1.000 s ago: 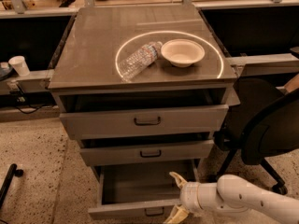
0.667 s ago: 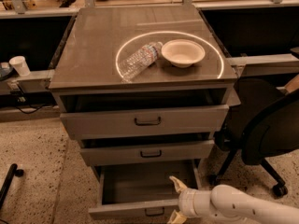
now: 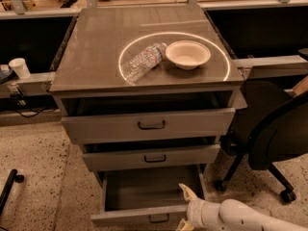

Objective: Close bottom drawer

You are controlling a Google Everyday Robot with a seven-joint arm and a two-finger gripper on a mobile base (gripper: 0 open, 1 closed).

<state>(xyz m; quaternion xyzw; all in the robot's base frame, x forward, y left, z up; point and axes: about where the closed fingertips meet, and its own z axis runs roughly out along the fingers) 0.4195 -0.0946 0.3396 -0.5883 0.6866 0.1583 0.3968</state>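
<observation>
Bottom drawer (image 3: 126, 219) is the lowest of three in the grey cabinet (image 3: 72, 76), pulled well out toward the near side, interior visible and bare. Its small dark handle (image 3: 159, 219) sits at the middle of the slim front panel. Gripper (image 3: 185, 210) is at the near right end of that panel on a white arm (image 3: 240, 218) coming in from the right. Its fingers (image 3: 187, 192) are spread, one over the drawer's inside and one on the near side of the front; contact with the panel can't be confirmed. Middle drawer (image 3: 192, 155) and top drawer (image 3: 106, 126) each stick out slightly. On the cabinet top a plastic water bottle (image 3: 143, 60) lies on its side, touching or just beside a white bowl (image 3: 187, 54) to its right. Black office chair (image 3: 269, 134) stands right of the cabinet, and a paper cup (image 3: 19, 67) sits far left.
</observation>
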